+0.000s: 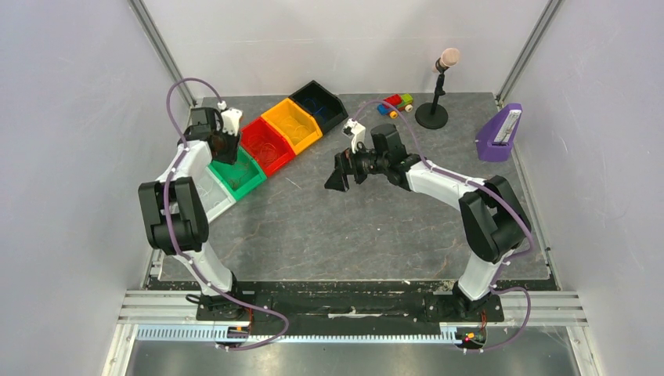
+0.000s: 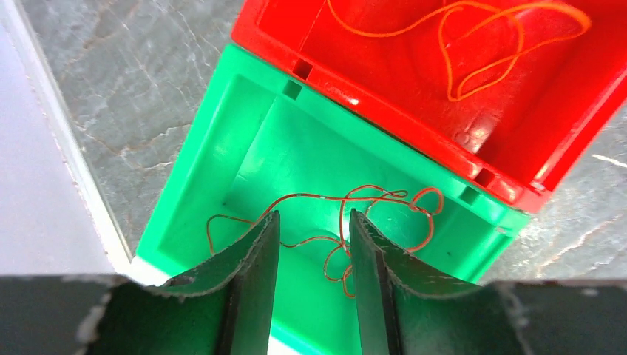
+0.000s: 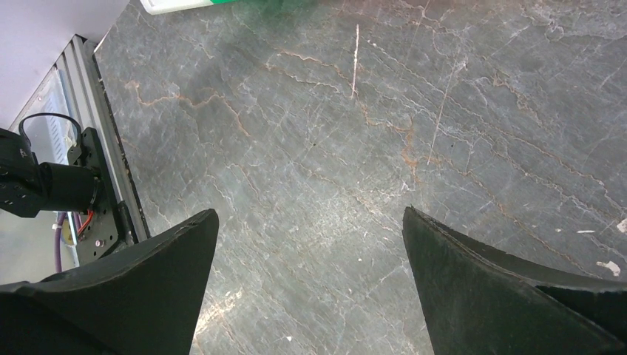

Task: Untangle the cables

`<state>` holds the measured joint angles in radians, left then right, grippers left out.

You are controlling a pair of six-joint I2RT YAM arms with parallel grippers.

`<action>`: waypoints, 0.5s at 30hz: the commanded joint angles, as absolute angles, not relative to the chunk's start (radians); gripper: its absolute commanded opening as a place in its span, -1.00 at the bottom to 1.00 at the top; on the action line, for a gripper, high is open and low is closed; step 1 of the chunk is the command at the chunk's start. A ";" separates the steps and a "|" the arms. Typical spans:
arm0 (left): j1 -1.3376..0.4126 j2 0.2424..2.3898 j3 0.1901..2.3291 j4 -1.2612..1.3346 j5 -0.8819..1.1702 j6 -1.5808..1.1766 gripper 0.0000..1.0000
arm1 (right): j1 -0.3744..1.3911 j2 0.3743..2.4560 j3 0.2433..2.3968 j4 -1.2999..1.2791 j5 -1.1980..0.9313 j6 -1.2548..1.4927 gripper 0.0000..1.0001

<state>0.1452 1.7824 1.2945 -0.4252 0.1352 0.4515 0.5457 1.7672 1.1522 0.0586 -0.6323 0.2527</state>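
Note:
A thin red cable lies in loose curls on the floor of the green bin. A thin orange cable lies looped in the red bin beside it. My left gripper hangs over the green bin with its jaws a little apart and nothing between them; the top view shows it too. My right gripper is wide open and empty above bare table; the top view shows it near the table's middle. A thin white scratch marks the table ahead of it.
A diagonal row of bins stands at the back left: white, green, red, orange, black. Toy blocks, a microphone stand and a purple holder stand at the back right.

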 commanded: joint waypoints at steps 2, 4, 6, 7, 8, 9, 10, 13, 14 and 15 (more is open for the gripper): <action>0.149 1.679 1.343 -0.474 0.201 0.396 -0.01 | 0.543 1.698 1.165 0.063 -0.647 0.228 0.96; 0.150 1.661 1.348 -0.491 0.210 0.389 0.03 | 0.542 1.692 1.163 0.060 -0.649 0.226 0.96; 0.150 1.646 1.353 -0.496 0.209 0.383 0.07 | 0.543 1.687 1.163 0.056 -0.652 0.222 0.96; 0.150 1.643 1.357 -0.497 0.207 0.384 0.08 | 0.543 1.684 1.163 0.053 -0.651 0.217 0.96; 0.150 1.644 1.364 -0.502 0.203 0.392 0.09 | 0.543 1.681 1.162 0.051 -0.652 0.216 0.96; 0.150 1.650 1.380 -0.510 0.194 0.404 0.10 | 0.542 1.677 1.159 0.048 -0.652 0.212 0.96; 0.151 1.664 1.402 -0.524 0.182 0.415 0.11 | 0.543 1.676 1.157 0.045 -0.652 0.209 0.96; 0.153 1.733 1.491 -0.616 0.168 0.505 0.10 | 0.543 1.665 1.145 0.040 -0.650 0.201 0.96; 0.153 1.753 1.517 -0.660 0.179 0.544 0.09 | 0.543 1.662 1.141 0.039 -0.650 0.197 0.96; 0.156 1.771 1.548 -0.701 0.222 0.581 0.08 | 0.543 1.660 1.137 0.036 -0.648 0.193 0.96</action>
